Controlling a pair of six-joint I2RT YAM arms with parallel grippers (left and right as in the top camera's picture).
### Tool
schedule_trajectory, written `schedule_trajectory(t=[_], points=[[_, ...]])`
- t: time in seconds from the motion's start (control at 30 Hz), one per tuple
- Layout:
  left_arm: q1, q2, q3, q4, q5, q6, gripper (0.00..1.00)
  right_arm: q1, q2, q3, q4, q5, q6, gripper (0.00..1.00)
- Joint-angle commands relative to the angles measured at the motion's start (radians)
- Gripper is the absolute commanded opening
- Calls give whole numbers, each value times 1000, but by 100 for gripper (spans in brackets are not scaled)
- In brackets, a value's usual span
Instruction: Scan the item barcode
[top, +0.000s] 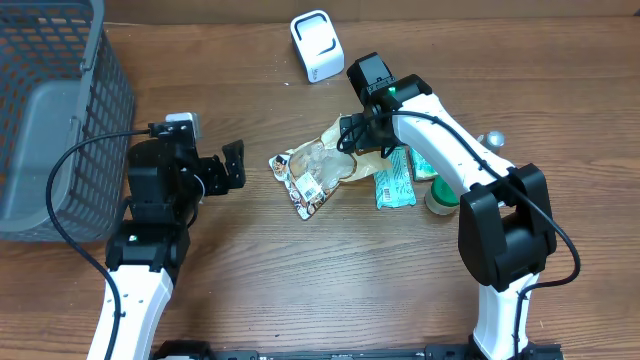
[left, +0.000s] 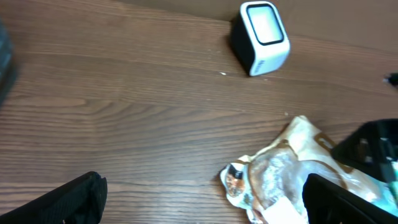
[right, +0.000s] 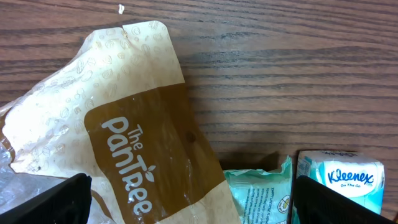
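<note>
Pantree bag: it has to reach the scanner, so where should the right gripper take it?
Likely the Pantree bag's tan upper end, pinched from straight above by the open right gripper: it lies flat on the table, offering no side to slide under, and that end is clear of the Kleenex pack.

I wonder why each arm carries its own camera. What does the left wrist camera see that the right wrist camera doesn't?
Only the left wrist view shows the white scanner standing on the table, and the clear, crinkled end of the bag. Only the right wrist view shows the brand lettering on the bag's brown panel, with a teal packet and a Kleenex tissue pack next to it. Both views share the bag lying on the wooden table.
</note>
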Motion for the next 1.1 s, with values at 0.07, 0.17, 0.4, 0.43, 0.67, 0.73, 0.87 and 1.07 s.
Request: schedule_trajectory(t=[0.07,0.17,0.4,0.43,0.67,0.73,0.87,1.07], points=[[3,-30,-46,34,60,4,100,-2,-1,-5,4,8,7,100],[3,-43,-136,141,71,3,100,-2,-1,-5,4,8,7,100],[3,-88,-399,410,95,-35,100,-2,-1,-5,4,7,7,100],[4,-93,-426,430,88,-44,100,-2,-1,-5,4,8,7,100],[4,-117,-548,487,85,-49,100,-2,-1,-5,4,8,7,100],[4,-124,-573,490,85,-50,100,-2,-1,-5,4,8,7,100],[4,-147,-644,559,84,-66,100,-2,-1,-5,4,8,7,100],[4,-202,-748,673,67,-104,99,-2,-1,-5,4,8,7,100]])
